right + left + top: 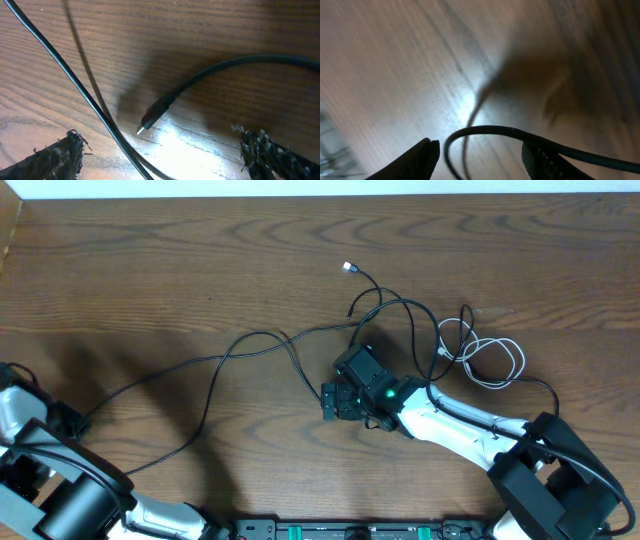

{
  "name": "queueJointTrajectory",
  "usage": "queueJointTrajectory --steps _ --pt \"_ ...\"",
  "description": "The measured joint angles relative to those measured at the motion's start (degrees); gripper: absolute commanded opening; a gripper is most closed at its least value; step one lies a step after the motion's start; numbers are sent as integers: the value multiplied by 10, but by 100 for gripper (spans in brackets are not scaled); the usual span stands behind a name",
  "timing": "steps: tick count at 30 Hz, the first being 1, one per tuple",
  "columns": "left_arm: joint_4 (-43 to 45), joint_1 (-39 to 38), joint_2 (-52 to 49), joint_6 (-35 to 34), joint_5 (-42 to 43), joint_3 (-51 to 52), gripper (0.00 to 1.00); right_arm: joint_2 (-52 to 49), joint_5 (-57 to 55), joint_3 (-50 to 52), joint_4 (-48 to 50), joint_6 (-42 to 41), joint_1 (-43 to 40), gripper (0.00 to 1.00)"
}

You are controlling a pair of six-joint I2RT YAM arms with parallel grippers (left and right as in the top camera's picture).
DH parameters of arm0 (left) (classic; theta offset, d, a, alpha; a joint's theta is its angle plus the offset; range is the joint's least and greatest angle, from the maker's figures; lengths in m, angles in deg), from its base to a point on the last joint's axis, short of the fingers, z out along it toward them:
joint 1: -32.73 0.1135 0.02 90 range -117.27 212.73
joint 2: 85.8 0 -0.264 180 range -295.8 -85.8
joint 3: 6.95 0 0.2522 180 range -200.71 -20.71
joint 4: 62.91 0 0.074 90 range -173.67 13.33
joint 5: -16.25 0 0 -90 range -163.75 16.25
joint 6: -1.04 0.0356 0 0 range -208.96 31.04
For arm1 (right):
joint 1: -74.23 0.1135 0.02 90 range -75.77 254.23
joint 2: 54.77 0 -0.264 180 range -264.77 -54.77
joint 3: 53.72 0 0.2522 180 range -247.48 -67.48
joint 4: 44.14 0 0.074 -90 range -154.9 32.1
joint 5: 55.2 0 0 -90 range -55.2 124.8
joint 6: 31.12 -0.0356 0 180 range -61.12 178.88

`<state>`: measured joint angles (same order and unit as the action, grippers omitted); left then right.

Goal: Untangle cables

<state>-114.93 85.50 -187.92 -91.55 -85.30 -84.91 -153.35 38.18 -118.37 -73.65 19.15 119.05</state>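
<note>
- While the overhead camera looked down, long black cables (pixel 250 337) trailed over the wooden table (pixel 150 260) from the near left toward the centre. They crossed there in loose loops, and 1 silver-tipped plug (pixel 347 267) lay at the far end of the tangle.
- A white cable (pixel 492 362) lay coiled just right of those loops, and black cord crossed its left edge.
- The right arm (pixel 470 420) reached in from the near right. The right gripper (pixel 332 400) sat just on the near side of the loops, pointing left.
- The left arm (pixel 60 480) filled the near left corner, and 2 black cable strands ran up to it. The claw there could not be made out from above.
- At the left wrist, the left gripper (pixel 481 152) showed its 2 fingertips apart above a blurred table. 1 black cable (pixel 485 130) came in from the right, crossed the right fingertip (pixel 540 157) and hooked round in the gap, pinched by neither finger.
- At the right wrist, the 2 fingertips (pixel 55 157) stood wide apart at the near corners, holding nothing.
- Between them on the wood lay a black connector (pixel 156 111) with a metal tip, its cord curving off to the right.
- A thinner black cable (pixel 70 77) ran diagonally from the far left to the near edge, passing just left of that tip.
</note>
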Motion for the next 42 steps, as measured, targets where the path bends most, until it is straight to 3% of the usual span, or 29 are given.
queueJointTrajectory --steps 13,24,26,29,42 --pt "35 82 0 12 73 0 53 -1 0 0 2 5 0 99" --pt "64 87 -18 48 140 0 50 -2 -2 0 5 5 0 99" --pt "68 87 -35 50 145 0 43 -2 -2 0 5 5 0 99" --pt "77 87 -61 53 152 -3 8 -2 -2 0 5 5 0 99" --pt "97 77 -26 71 157 -33 8 -2 -4 0 7 5 0 99"
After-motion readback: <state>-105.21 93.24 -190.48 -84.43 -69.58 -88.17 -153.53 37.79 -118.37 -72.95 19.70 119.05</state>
